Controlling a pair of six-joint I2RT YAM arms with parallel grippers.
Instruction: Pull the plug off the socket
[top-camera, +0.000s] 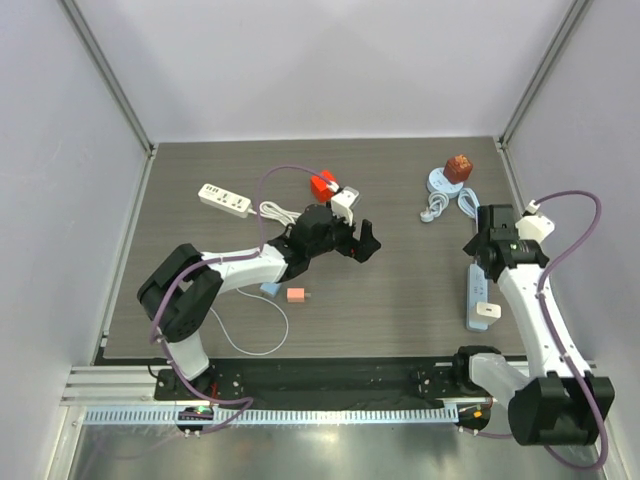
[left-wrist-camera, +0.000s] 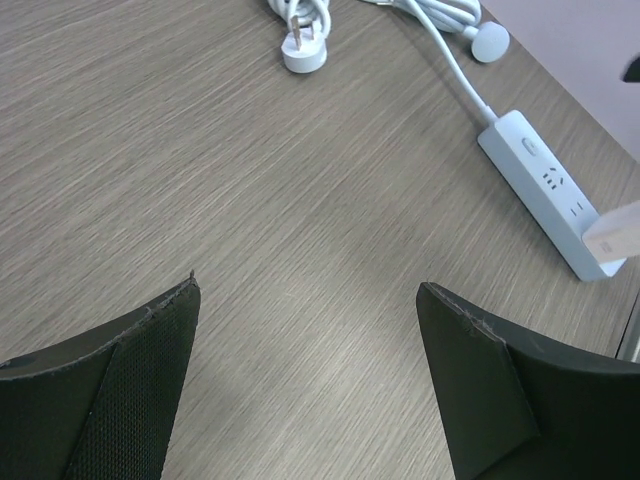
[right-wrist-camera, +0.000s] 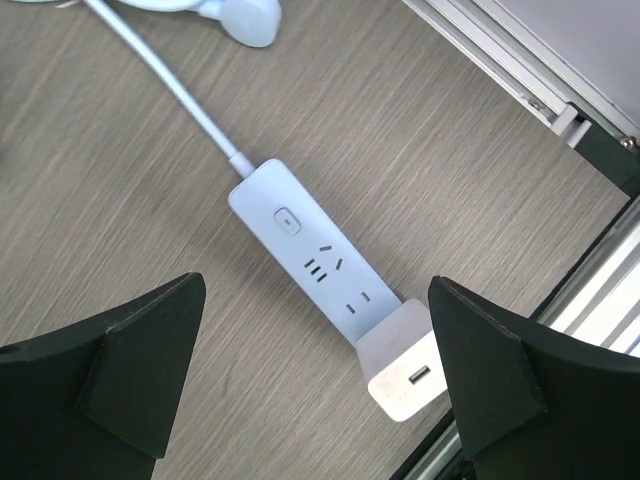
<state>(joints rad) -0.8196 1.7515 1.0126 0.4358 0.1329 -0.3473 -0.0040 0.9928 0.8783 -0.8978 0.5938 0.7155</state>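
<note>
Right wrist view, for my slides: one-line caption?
Open right end effector above the power strip, white charger plugged into its end.

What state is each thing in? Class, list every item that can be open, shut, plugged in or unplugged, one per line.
Left hand: open, empty.
Right hand: open, empty.
Blue strip: flat on the table, one end socket taken, the others free.
Plug: seated in the blue strip's end socket.
White strip: flat on the table, no plug visible in it.
</note>
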